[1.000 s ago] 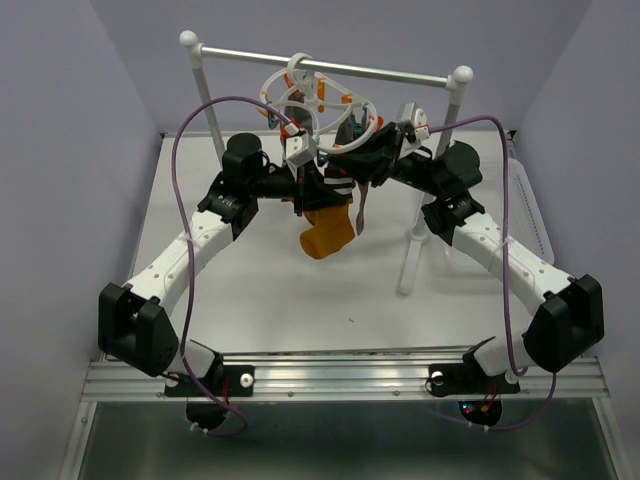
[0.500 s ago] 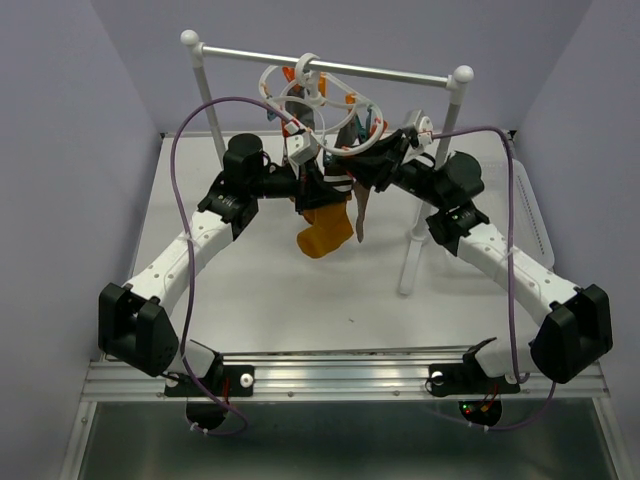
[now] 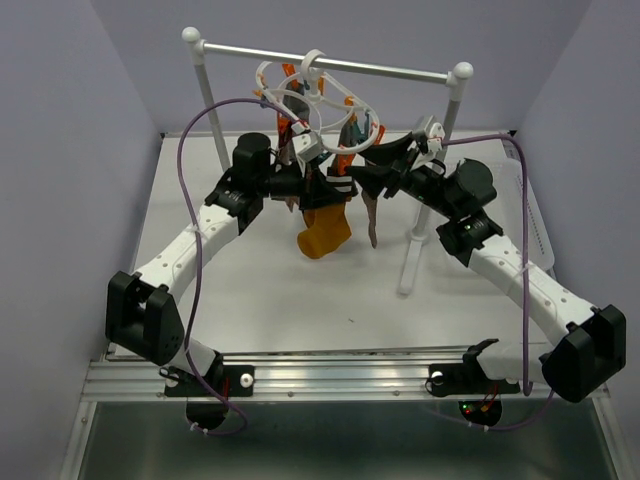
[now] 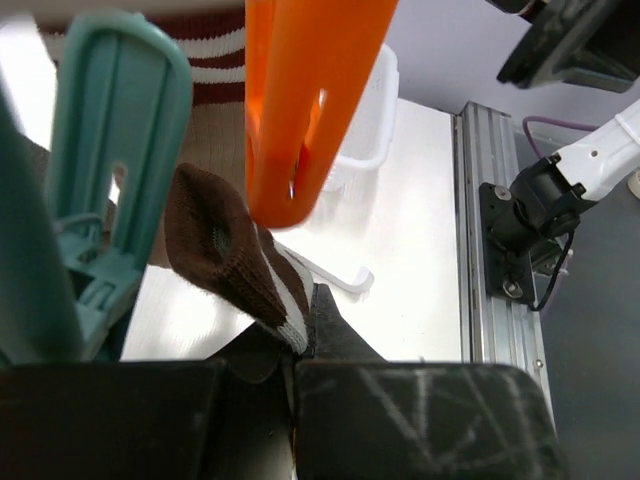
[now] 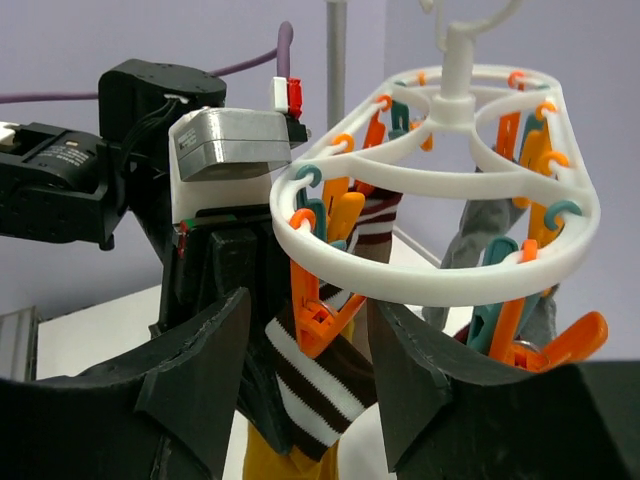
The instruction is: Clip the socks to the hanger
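L. arm reaches in from the left. Its tool (image 3: 304,183) is clamped on the cuff of a striped sock (image 4: 235,262), brown w/ white bands, just under an orange clip (image 4: 300,100). A teal clip (image 4: 110,180) sits to the left. The sock's mustard foot dangles above the bench (image 3: 250,290). The white hanger (image 3: 322,105) hangs by its hook from a rack's crossbar (image 3: 400,70). R. tool (image 5: 310,310) has its fingers apart, one either side of the orange clip. A dark sock (image 3: 372,218) hangs from the hanger's right side.
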You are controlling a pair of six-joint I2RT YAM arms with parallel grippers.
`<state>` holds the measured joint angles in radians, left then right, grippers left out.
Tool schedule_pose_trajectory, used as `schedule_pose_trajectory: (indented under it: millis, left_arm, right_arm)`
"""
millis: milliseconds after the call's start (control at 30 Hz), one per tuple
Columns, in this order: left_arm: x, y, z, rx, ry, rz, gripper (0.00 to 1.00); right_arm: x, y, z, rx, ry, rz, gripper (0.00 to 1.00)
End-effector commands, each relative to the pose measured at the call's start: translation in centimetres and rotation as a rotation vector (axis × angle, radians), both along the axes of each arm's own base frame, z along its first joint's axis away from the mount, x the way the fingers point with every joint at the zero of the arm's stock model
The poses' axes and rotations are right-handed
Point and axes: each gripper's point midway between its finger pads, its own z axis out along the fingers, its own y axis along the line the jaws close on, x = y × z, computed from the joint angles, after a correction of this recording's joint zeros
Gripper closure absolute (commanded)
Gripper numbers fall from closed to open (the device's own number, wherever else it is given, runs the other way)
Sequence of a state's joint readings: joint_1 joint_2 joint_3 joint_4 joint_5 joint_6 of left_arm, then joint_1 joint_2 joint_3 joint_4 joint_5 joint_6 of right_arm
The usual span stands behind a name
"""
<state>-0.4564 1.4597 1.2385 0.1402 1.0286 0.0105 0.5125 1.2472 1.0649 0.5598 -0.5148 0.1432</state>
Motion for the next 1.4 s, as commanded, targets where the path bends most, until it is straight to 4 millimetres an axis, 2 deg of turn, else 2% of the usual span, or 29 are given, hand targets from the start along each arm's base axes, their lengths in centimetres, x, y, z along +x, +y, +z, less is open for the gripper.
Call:
schedule_pose_trajectory:
  millis: [0, 233, 467, 567, 633, 667, 767, 933, 1133, 1233, 1367]
  left_arm:
    - [0.5, -0.2, 2.6, -0.022, -0.085, -0.009, 1.00]
    - [1.2, -0.5, 3.3, -0.013, -0.097, -0.018, 1.00]
    - [1.9, -0.8, 3.5, 0.009, -0.093, -0.024, 1.00]
    - [2.1, -1.0, 4.0, 0.002, -0.102, -0.035, 1.00]
    - [2.0, -1.1, 3.8, 0.012, -0.081, -0.040, 1.00]
    - [2.1, -1.0, 3.8, 0.014, -0.083, -0.038, 1.00]
    - [2.3, -1.1, 3.9, 0.017, -0.085, -0.035, 1.00]
    - [2.3, -1.2, 4.3, 0.011, -0.086, -0.042, 1.00]
    - [2.4, -1.3, 4.1, 0.011, -0.074, -0.045, 1.00]
    - [2.7, -1.4, 4.0, 0.017, -0.071, -0.043, 1.00]
    - [2.7, -1.4, 4.2, 0.017, -0.074, -0.042, 1.00]
  right_arm:
    - [-0.1, -0.9, 0.6, -0.006, -0.014, -0.054, 0.44]
    - [-0.4, -0.8, -0.9, -0.011, 0.083, -0.034, 0.41]
    - [-1.2, -1.6, -0.9, 0.036, 0.144, -0.049, 0.34]
    - [-1.2, -2.6, -0.8, 0.050, 0.159, -0.098, 0.19]
    - [-1.1, -3.2, -1.1, 0.058, 0.173, -0.134, 0.05]
    - [-0.8, -4.0, -1.0, 0.078, 0.184, -0.181, 0.00]
    - [-0.2, -5.3, -0.8, 0.112, 0.211, -0.261, 0.00]
    - [0.7, -6.0, -0.9, 0.193, 0.330, -0.312, 0.00]
    - [0.8, -5.0, 0.1, 0.254, 0.385, -0.251, 0.00]
    - [2.2, -4.4, 0.4, 0.252, 0.368, -0.263, 0.00]
    - [3.1, -3.2, 0.7, 0.240, 0.353, -0.227, 0.02]
